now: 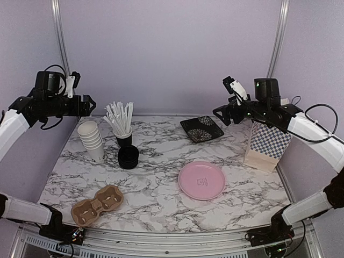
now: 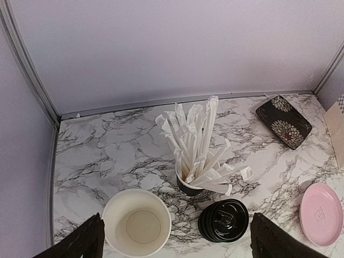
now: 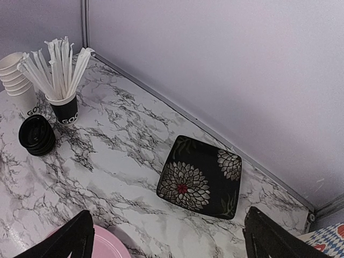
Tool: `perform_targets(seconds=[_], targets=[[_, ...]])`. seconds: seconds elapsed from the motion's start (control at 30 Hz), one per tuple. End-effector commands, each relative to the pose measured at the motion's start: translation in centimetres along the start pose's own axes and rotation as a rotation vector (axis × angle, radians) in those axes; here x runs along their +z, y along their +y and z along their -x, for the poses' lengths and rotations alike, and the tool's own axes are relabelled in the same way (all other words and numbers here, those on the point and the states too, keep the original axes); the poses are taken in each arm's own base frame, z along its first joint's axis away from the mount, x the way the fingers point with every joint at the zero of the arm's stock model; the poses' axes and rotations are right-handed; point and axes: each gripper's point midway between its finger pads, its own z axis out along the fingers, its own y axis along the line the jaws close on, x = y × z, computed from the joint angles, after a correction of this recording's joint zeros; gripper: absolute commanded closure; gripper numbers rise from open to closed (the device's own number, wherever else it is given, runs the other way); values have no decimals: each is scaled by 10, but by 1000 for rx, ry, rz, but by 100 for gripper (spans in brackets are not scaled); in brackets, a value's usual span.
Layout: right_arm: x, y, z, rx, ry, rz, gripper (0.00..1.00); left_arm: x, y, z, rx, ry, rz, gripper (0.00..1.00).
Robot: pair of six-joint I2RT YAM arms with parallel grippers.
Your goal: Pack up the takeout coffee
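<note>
No takeout coffee is in view; no lidded cup shows anywhere. My left gripper (image 1: 89, 105) hangs open high over the table's back left, above a nested stack of lidless white cups (image 2: 136, 221) and a stack of black lids (image 2: 223, 220). Its fingers (image 2: 80, 243) frame both stacks with nothing between them. My right gripper (image 1: 221, 114) is open too, raised at the back right over a black flowered dish (image 3: 200, 176), well apart from it. A brown two-hole cardboard cup carrier (image 1: 98, 204) lies at the front left.
A black cup of wrapped white straws (image 1: 123, 138) stands behind the lids. A pink plate (image 1: 201, 180) lies right of centre. At the right edge stands a checkered paper bag (image 1: 267, 144). Pale lavender walls close off the back and sides.
</note>
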Motion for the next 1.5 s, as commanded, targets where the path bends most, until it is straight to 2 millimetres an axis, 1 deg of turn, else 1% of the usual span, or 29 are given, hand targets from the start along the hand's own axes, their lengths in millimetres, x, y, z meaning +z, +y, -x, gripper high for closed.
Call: perform_targets(seconds=[0.0, 0.1, 0.27, 0.33, 0.43, 0.47, 0.53, 0.57, 0.63, 0.7, 0.73, 0.77, 0.9, 0.97, 1.03, 1.2, 1.27, 1.37, 1.47], targets=[[-12, -10, 17, 20, -65, -61, 2, -6, 5, 12, 2, -68, 32, 4], [-10, -12, 14, -11, -53, -76, 1, -5, 8, 10, 4, -69, 45, 2], [-13, 3, 10, -43, -48, 6, 2, -8, 8, 11, 11, -88, 46, 1], [-14, 18, 5, -96, -37, 85, 1, -8, 6, 9, 19, -86, 35, 1], [-15, 48, -13, -212, -16, 252, 2, -3, -4, -2, 48, -35, -26, 1], [-15, 57, -20, -227, -8, 304, 2, -1, -6, -5, 53, -5, -38, 3], [-14, 77, -34, -264, 15, 396, 4, 5, -5, -14, 51, 71, -27, 10], [-13, 88, -41, -289, 34, 436, 6, 9, -5, -19, 58, 113, -20, 17], [-9, 112, -56, -349, 71, 497, 12, 15, -4, -28, 67, 181, 2, 27], [-7, 127, -65, -388, 93, 532, 17, 19, -6, -35, 69, 224, 0, 33], [-6, 131, -67, -395, 95, 544, 18, 20, -7, -37, 67, 236, -2, 36], [-6, 134, -67, -399, 93, 557, 19, 21, -3, -38, 67, 243, 27, 37], [-6, 138, -67, -404, 89, 578, 22, 28, 11, -38, 66, 263, 118, 48], [-6, 139, -68, -404, 96, 582, 24, 32, 16, -42, 69, 295, 148, 49], [-6, 139, -71, -402, 103, 584, 25, 38, 16, -47, 65, 324, 150, 49], [-7, 139, -75, -402, 106, 577, 25, 50, 14, -63, 60, 383, 135, 56], [-6, 138, -76, -401, 109, 573, 25, 53, 13, -70, 63, 405, 130, 56], [-6, 138, -79, -402, 113, 567, 25, 59, 12, -80, 65, 437, 120, 61], [-5, 138, -81, -402, 115, 565, 26, 65, 16, -88, 66, 463, 140, 68]])
